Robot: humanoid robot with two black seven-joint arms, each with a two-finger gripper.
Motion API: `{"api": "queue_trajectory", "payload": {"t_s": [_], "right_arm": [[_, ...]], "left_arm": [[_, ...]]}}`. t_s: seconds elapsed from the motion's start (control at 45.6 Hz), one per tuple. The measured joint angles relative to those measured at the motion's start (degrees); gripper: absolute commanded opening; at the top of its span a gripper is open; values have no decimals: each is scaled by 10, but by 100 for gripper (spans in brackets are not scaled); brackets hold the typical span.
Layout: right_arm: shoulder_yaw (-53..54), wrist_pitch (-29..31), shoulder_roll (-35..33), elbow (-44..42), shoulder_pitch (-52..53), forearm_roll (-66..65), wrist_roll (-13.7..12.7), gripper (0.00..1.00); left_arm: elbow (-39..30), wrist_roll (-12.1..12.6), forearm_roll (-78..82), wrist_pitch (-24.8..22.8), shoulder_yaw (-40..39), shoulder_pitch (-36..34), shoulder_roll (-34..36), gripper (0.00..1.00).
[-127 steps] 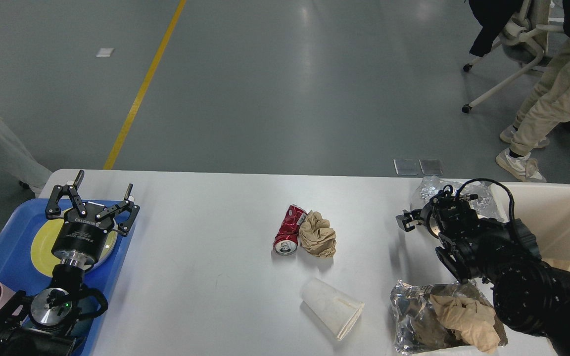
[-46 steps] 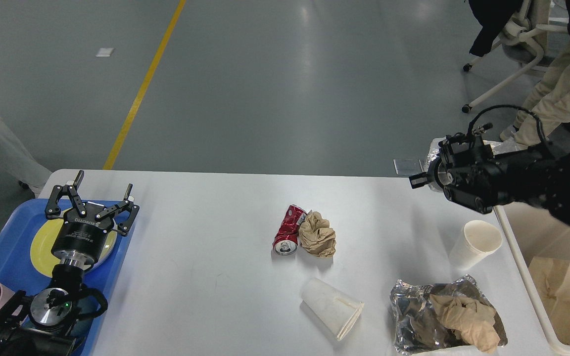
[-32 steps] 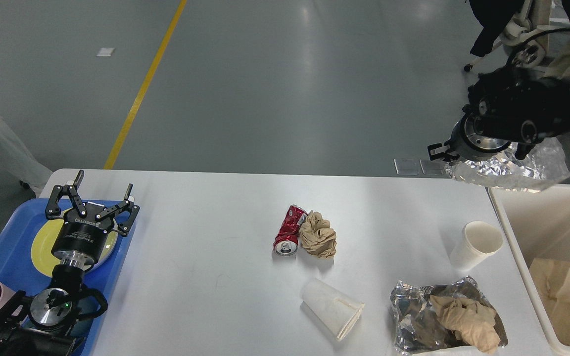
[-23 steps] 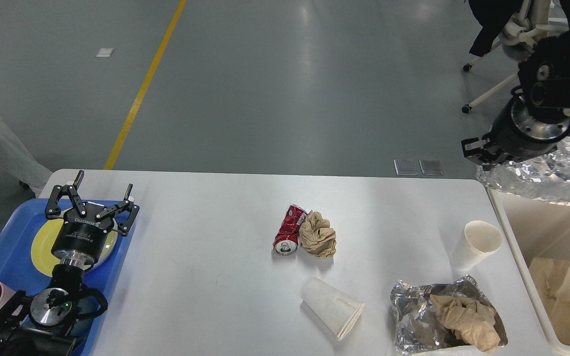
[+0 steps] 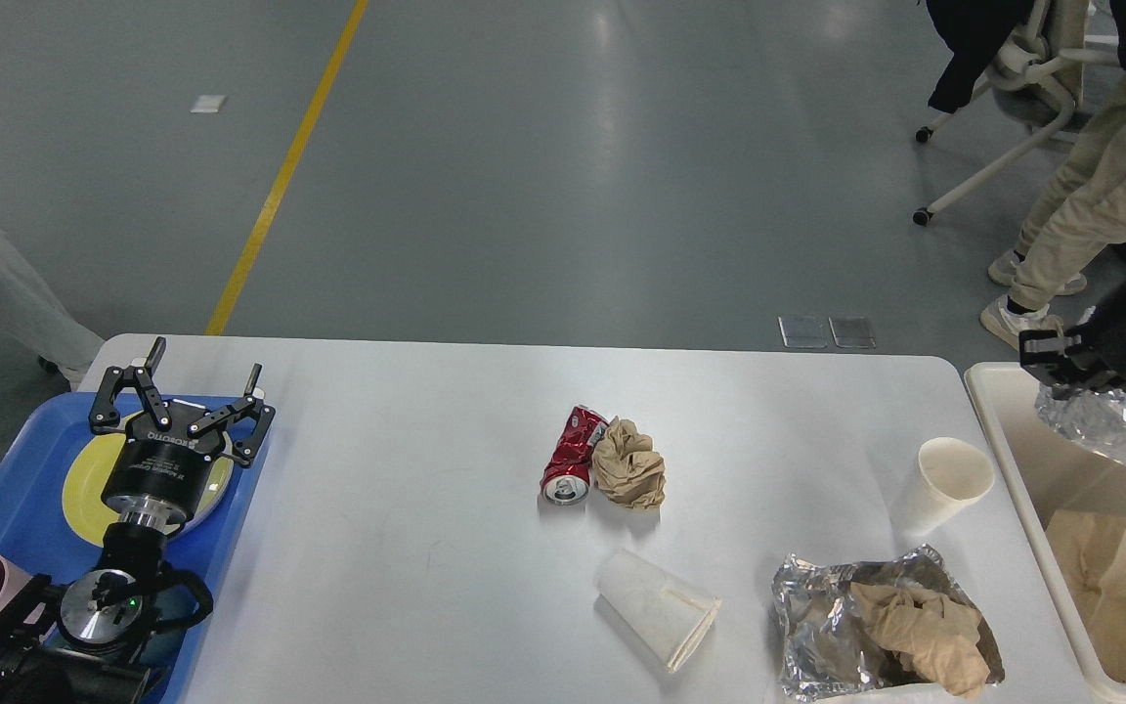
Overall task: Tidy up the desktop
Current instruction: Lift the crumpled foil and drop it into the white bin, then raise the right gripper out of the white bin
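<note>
Desktop [image 5: 407,548], white, littered; grey floor [image 5: 524,147] beyond.

The desk [image 5: 407,548] lies bare from the blue tray [image 5: 6,508] at nine o'clock to its middle. There a crushed red can [image 5: 568,456] touches a paper wad [image 5: 629,477]; a fallen paper cup [image 5: 656,606], foil heap [image 5: 866,626] and upright cup [image 5: 944,484] crowd four o'clock.

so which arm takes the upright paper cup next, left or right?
Right, probably. The right gripper hangs over the cream bin with a clear plastic sheet; the upright paper cup stands just beside that bin. The left gripper sits open over the blue tray, across the desktop.
</note>
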Motion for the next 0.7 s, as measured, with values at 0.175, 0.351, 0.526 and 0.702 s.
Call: {"api": "queue_trajectory", "payload": {"t_s": [0.175, 0.351, 0.526, 0.702], "right_arm": [[30, -47, -86, -109, -161, -44, 0, 0], [145, -60, -115, -295, -379, -49, 4, 0], [303, -61, -87, -488, -600, -49, 5, 0], [385, -67, 15, -698, -771, -47, 9, 0]], "left_arm": [[0, 0, 0, 0, 0, 0, 0, 96], [0, 0, 0, 0, 0, 0, 0, 96], [0, 0, 0, 0, 0, 0, 0, 97], [0, 0, 0, 0, 0, 0, 0, 96]]}}
